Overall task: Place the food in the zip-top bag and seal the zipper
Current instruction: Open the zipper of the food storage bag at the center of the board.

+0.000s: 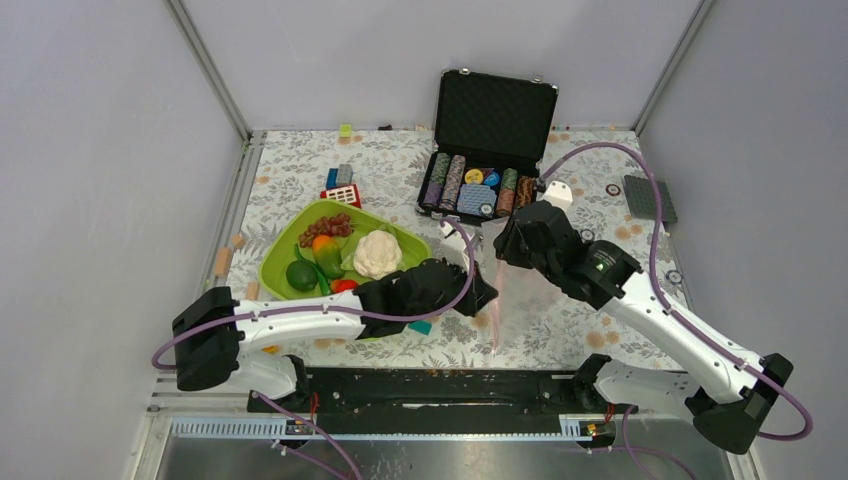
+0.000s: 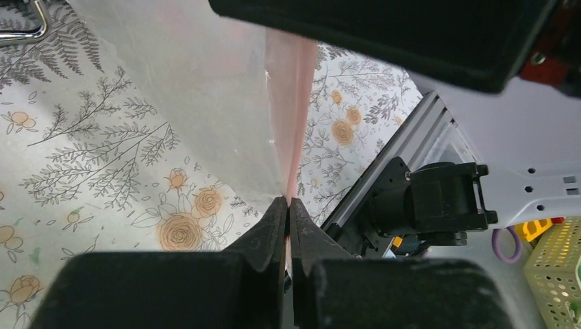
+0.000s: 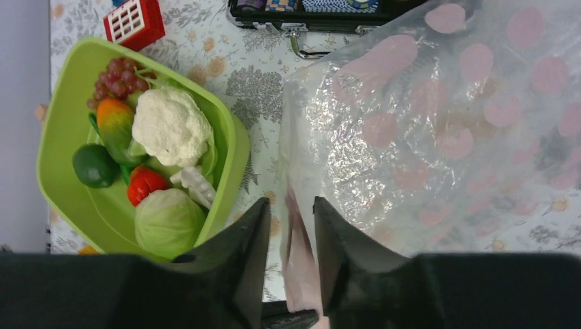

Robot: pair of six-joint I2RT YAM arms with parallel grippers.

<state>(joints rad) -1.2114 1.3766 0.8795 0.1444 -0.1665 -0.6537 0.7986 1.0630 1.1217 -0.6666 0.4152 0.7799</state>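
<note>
Between the 2 arms, just right of the tray [image 3: 236, 147], the bag [image 3: 425, 130] lay with its zipper [image 2: 291, 103] caught at only 1 end of a short stretch. Our left pincer [image 2: 288, 202] was shut on the zipper, its 2 fingertips pressed together with the pink strip pinched between them. From that pinch the strip ran straight away toward the right pincer [image 3: 292, 205], so its long axis lay along the line joining the 2 pincers. The right pincer's jaws stood a little apart with the strip in the gap. We judged it open rather than clamped, though the strip may have brushed 1 finger. All the food [image 3: 171, 123] we could see sat in the tray: cauliflower, cabbage, tomato, grapes and the rest. We saw none of it inside the bag. From the pincers the food lay to the left, on the left arm's side and nearer that arm. The bag's body spread the other way, to the right, over the table [image 3: 260, 89]. We reckoned the coming move turned on this. The mouth ran between the pincers and looked closed flat, so it had to be parted before anything could go in. The arm nearer the food was the 1 busy holding the zipper.
</note>
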